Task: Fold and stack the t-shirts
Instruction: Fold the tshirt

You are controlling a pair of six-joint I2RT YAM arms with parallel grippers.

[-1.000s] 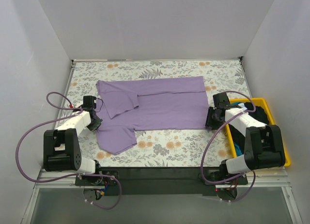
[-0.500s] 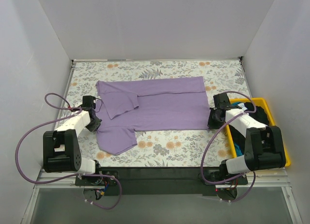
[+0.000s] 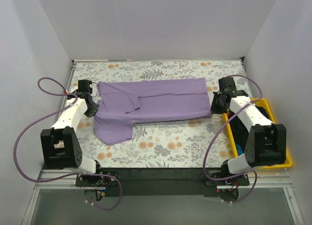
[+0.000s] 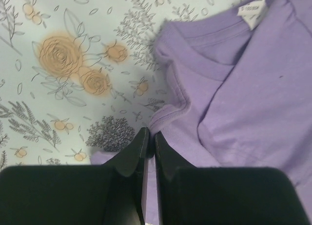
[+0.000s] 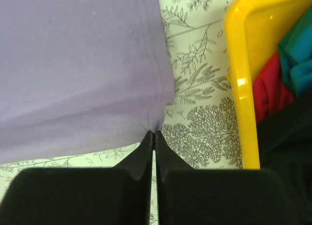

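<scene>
The lavender t-shirt point(image 3: 161, 101) lies spread across the flowered table, collar to the left and hem to the right. My left gripper point(image 3: 92, 109) is shut on the shirt's edge near the collar; in the left wrist view the fingertips point(image 4: 150, 137) pinch purple fabric point(image 4: 243, 88) below the neck label point(image 4: 253, 11). My right gripper point(image 3: 215, 108) is shut on the near hem corner, and the right wrist view shows the jaws point(image 5: 154, 135) closed on the stitched corner of the shirt point(image 5: 73, 64). A sleeve hangs toward the near left.
A yellow tray point(image 3: 288, 159) stands at the right edge beside the right arm, its rim point(image 5: 239, 88) close to the gripper. It holds bunched blue point(image 5: 297, 54), red point(image 5: 268, 88) and black point(image 5: 287, 137) cloth. White walls close in three sides.
The right gripper has shut on the hem corner. Both grippers have moved toward the back of the table, drawing the shirt's near edge with them so the shirt looks narrower.
</scene>
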